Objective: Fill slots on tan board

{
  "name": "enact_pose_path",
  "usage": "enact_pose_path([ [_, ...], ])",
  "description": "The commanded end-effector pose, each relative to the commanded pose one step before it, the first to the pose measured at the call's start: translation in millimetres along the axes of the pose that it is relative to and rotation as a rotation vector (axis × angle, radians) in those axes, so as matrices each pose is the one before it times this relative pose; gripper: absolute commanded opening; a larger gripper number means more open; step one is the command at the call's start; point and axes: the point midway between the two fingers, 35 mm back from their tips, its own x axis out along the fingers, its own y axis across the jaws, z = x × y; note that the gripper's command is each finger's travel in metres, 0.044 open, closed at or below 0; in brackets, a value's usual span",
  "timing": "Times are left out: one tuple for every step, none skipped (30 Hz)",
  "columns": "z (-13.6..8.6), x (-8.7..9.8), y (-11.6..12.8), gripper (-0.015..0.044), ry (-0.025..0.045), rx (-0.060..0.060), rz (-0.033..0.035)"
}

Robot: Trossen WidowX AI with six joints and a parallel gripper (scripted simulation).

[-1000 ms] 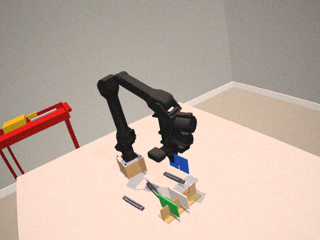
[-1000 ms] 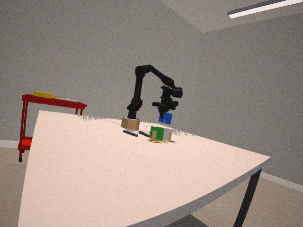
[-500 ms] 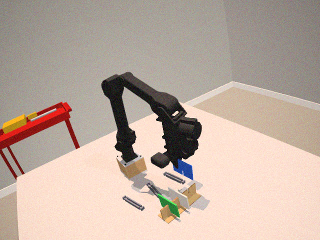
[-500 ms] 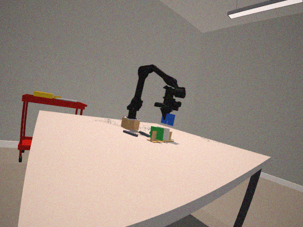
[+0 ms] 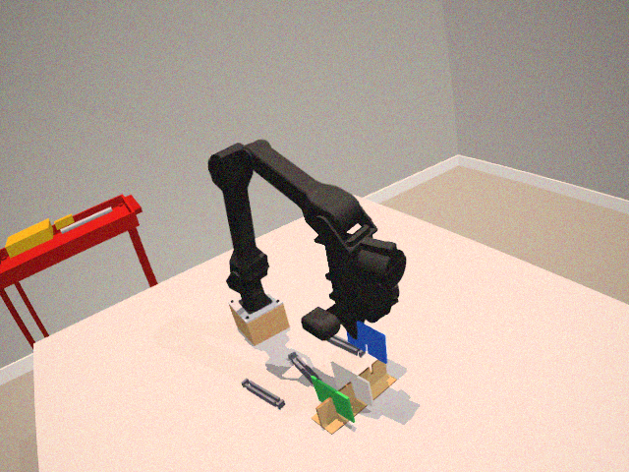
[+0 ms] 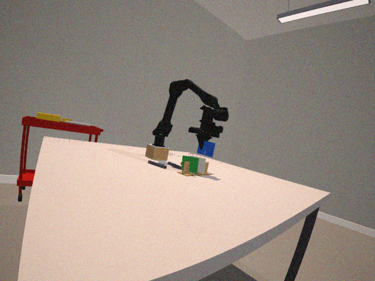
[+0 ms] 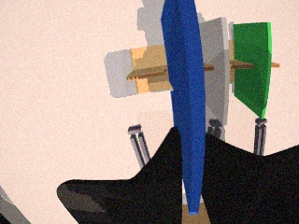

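The claw [image 5: 353,332] [image 6: 201,146] [image 7: 181,133] is being nearly closed, and it is gripping the blue board [image 5: 370,341] [image 6: 208,148] [image 7: 187,93] between its fingers. This board is hanging upright in the air, above the table [image 5: 152,406] [image 6: 151,211] [image 7: 47,93], and its notch is facing down. In the wrist view the blue board is crossing over the standing tan board [image 5: 378,375] [image 6: 207,167] [image 7: 149,74] – it is not sitting in the slot. An open slot is showing in the tan board, near its end on the blue board's side.

The green board [image 5: 332,397] [image 6: 190,164] [image 7: 252,65] and the white board [image 5: 363,388] [image 6: 201,165] [image 7: 217,75] are both standing crosswise in the tan board, apart from each other. Three dark holders [image 5: 262,393] [image 6: 156,164] [image 7: 260,137] are lying on the table, at one side of the tan board. The black arm [image 5: 284,172] [image 6: 201,93] is rising from a wooden block [image 5: 268,324] [image 6: 157,153] and is bending down over the holders – beyond the table, a red cart [image 5: 76,249] [image 6: 60,125] is carrying a yellow box [image 5: 30,238] [image 6: 48,116].
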Motion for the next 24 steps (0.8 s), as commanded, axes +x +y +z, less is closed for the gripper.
enact_pose_path([
  [5.0,-0.56,-0.83,0.0,-0.00693,-0.0032,0.00479],
  [0.04,1.28,0.0,0.0,0.0,0.0,0.0],
  [0.05,2.13,0.01,0.0,0.0,0.0,-0.00001],
  [0.04,2.66,0.0,0.0,0.0,0.0,-0.00001],
  [0.02,2.67,0.0,0.0,0.00001,0.0,-0.00001],
  [-0.01,2.66,0.0,0.0,0.00001,0.0,-0.00001],
  [-0.03,2.66,-0.01,0.0,0.00001,0.0,-0.00001],
  [-0.06,2.64,-0.01,0.0,0.00001,0.0,-0.00001],
  [-0.07,2.1,-0.01,0.0,0.00001,0.0,-0.00001],
  [-0.05,1.26,-0.01,0.0,0.00001,0.0,-0.00001],
  [-0.02,0.42,0.0,0.0,0.0,0.0,0.0],
  [0.0,0.0,0.0,0.0,0.0,0.0,0.0],
  [0.0,0.0,0.0,0.0,0.0,0.0,0.0],
  [0.02,0.22,0.0,0.0,0.0,0.0,0.0],
  [0.04,0.44,0.0,0.0,0.0,0.0,0.0],
  [0.02,0.51,0.0,0.0,0.0,0.0,0.0],
  [-0.08,0.6,-0.01,0.0,0.00001,0.0,0.0],
  [-0.21,0.67,-0.02,0.0,0.00002,0.0,0.0],
  [-0.12,0.44,-0.01,0.0,0.00001,0.0,0.0],
  [-0.02,0.46,0.0,0.0,0.0,0.0,0.0],
  [0.03,0.54,0.0,0.0,0.0,0.0,0.0],
  [0.04,0.58,0.0,0.0,0.0,0.0,0.0],
  [0.02,0.58,0.0,0.0,0.0,0.0,0.0],
  [0.01,0.56,0.0,0.0,0.0,0.0,0.0],
])
